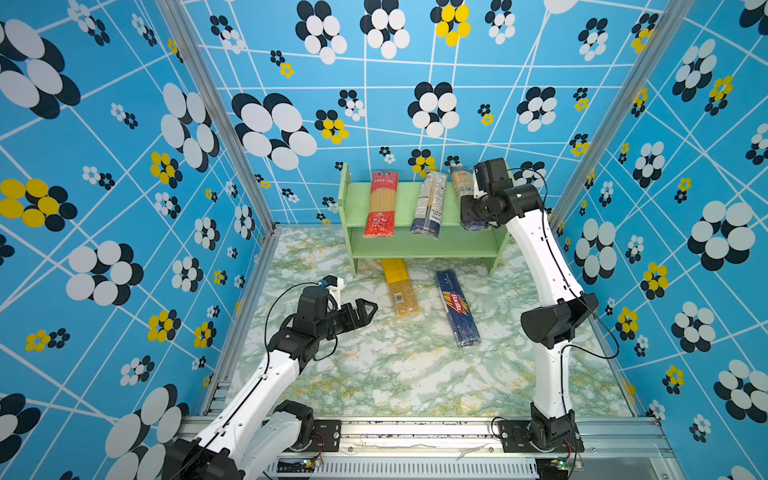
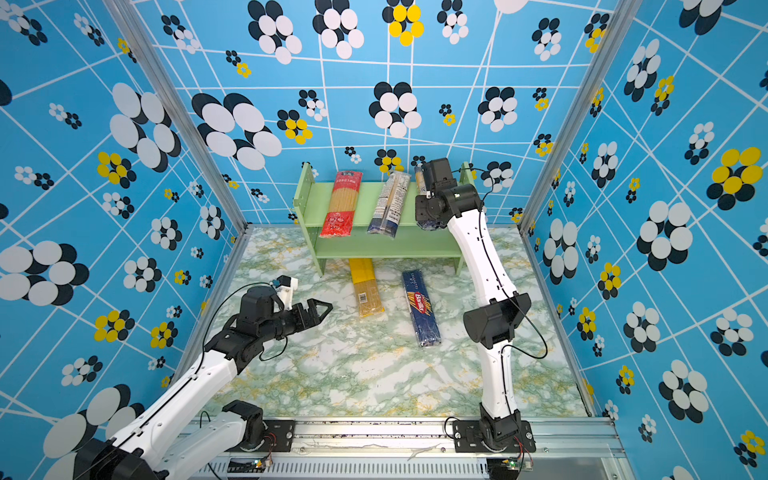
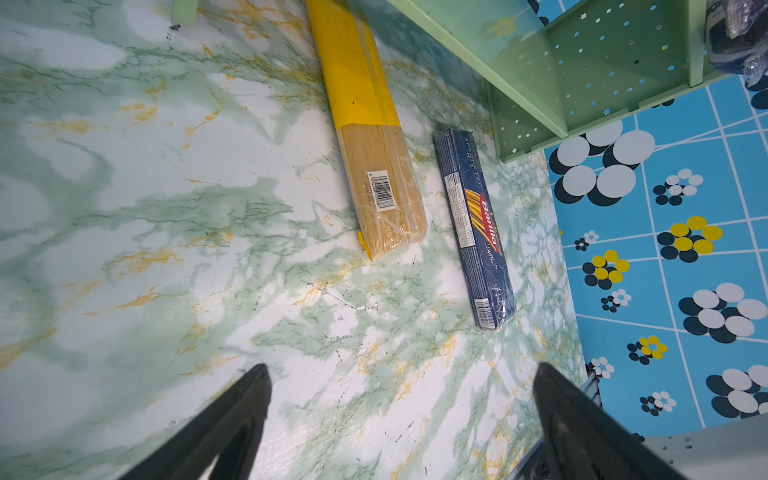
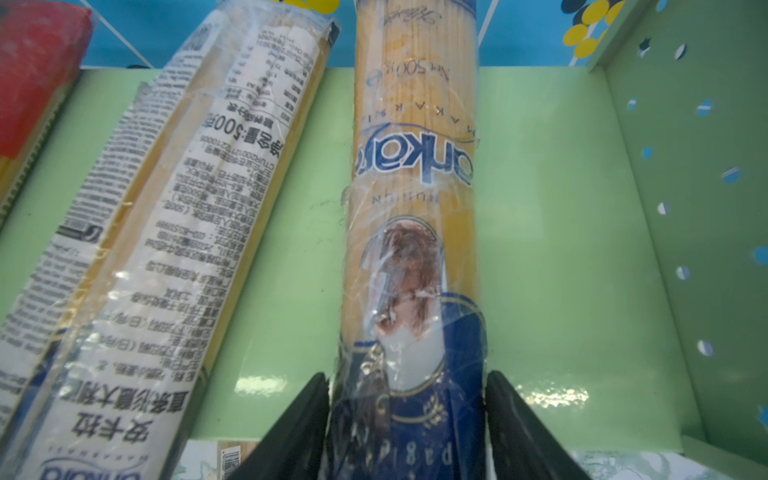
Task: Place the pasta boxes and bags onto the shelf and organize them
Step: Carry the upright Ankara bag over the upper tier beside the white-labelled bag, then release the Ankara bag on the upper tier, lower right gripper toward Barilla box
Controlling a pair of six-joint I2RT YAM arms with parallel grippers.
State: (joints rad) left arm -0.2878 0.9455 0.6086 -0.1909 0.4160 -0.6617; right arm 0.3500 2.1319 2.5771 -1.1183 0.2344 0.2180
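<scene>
**Enclosed robot test cell, laboratory setting**

Three walls point(image 1: 374, 83) printed with a blue flower-and-grid pattern stand in an aluminium frame point(image 1: 261, 208) around a marble-film tabletop point(image 1: 395, 374). The left arm point(image 1: 257, 386) and the right arm point(image 1: 536, 249) are bolted to a metal rail point(image 1: 415, 430) along the near edge.

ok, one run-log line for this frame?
left gripper: open, empty | right gripper: astride blue-and-yellow bag on shelf top tier, grip unclear | on table: yellow bag, Barilla box

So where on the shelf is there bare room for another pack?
Top tier: a strip between the left side panel and the red-ended bag, another between the right blue-and-yellow bag and the right side panel. Lower tier looks bare. Crowded around the middle bag.
</scene>
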